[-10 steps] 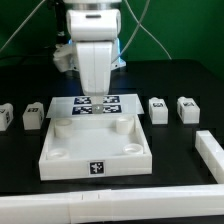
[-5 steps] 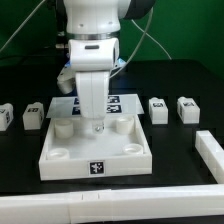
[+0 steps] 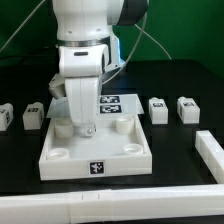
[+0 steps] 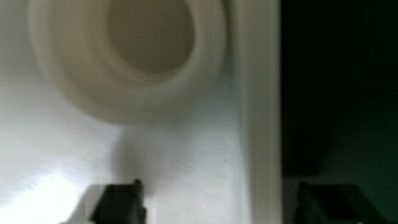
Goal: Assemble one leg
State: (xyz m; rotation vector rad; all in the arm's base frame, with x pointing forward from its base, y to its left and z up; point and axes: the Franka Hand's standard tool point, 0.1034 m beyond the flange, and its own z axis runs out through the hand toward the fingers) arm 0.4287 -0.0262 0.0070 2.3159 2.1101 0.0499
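We see a black bench with a green backdrop behind it, and a white rail along its near edge.

From the exterior view's left, the first leg and the second leg stand on the bench just beside the white tray. The tray sits in the middle with the marker board behind it. The third leg and the fourth leg stand to the tray's other side. A white bar lies at the far right.

Since half a second ago the arm has come lower and shifted toward the exterior view's left, uncovering more of the marker board. The legs and the tray lie as they did.

The gripper now hangs low over the tray's rear part, beside the rear socket on the exterior view's left.

In the wrist view the fingers stand wide apart. One is over the tray's white floor and the other over the dark bench, with the tray's wall between them. The round socket lies just ahead of them.

We cannot tell whether the fingers touch the wall. All four legs are well apart from the gripper.
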